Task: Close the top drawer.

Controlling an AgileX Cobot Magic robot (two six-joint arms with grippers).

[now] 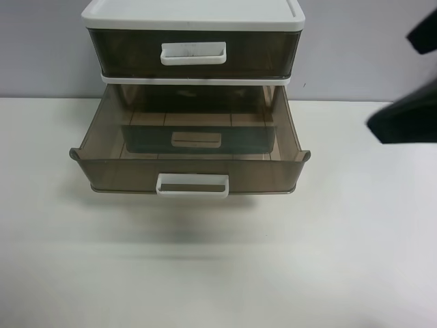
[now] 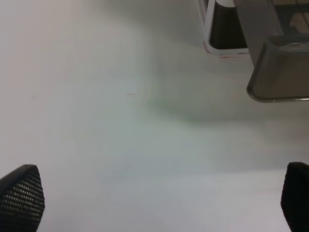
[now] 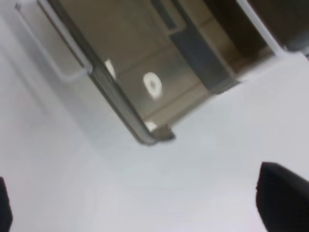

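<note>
Hovering nearer, right tool (image 3: 140, 205) spread open | left tool (image 2: 159, 200) open too | top drawer (image 1: 193, 52) lies crosswise, seemingly shut | lower drawer (image 1: 123, 171) out

Even, soft light; right wrist view blurry, faint shadow under drawer (image 1: 191, 147).

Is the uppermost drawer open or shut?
Shut: the top drawer sits flush under the lid; the lower drawer sticks out.

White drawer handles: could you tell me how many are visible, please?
3. One is on the shut top drawer, and one is on the pulled-out drawer beneath it. A third handle shows dimly through that drawer's floor. Lower ones may be hidden.
</note>
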